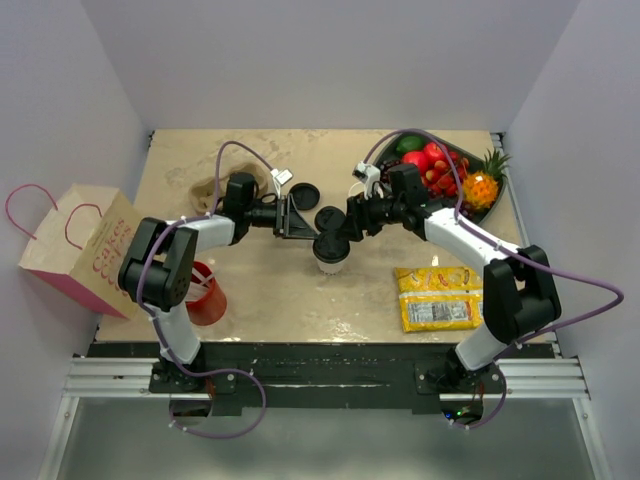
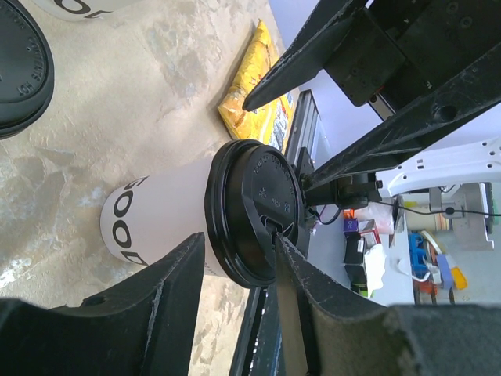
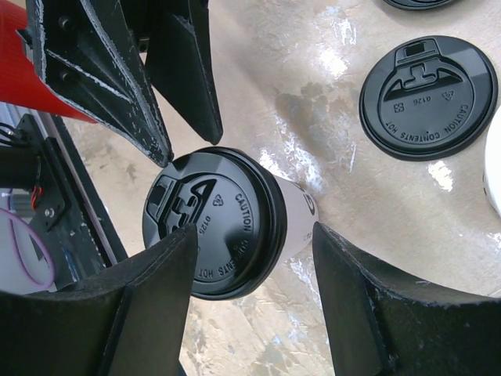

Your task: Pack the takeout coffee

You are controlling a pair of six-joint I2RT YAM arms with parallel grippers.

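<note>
**A:** At the left edge of the top view, on the table (image 1: 260, 300): paper bag (image 1: 75, 245), biggest thing going. Then fruit bowl (image 1: 455, 180) upper right, yellow snack packet (image 1: 437, 298) lower right, red cup (image 1: 207, 298) lower left. Dead centre, just below both sets of fingers: the takeout coffee (image 1: 331, 252). Standing upright, black lid on, long axis straight up.

**B:** Yep, same here. On the left gripper (image 1: 303, 218): partly open, nothing held. Same deal on the right gripper (image 1: 352, 222), open, not clamped on anything. In the left wrist view, sitting right at the tips, lid edging in between. In the right wrist view, framed between the two fingers. Can't tell about actual contact.

**A:** So pretty much even on reach?

**B:** Roughly, yeah. Probably just needs a squeeze across the side wall. Bag off to the left though, so the left arm's side. Smallest bit: spare lid (image 3: 429, 94), upper right of the right wrist view. Not that one.
</note>
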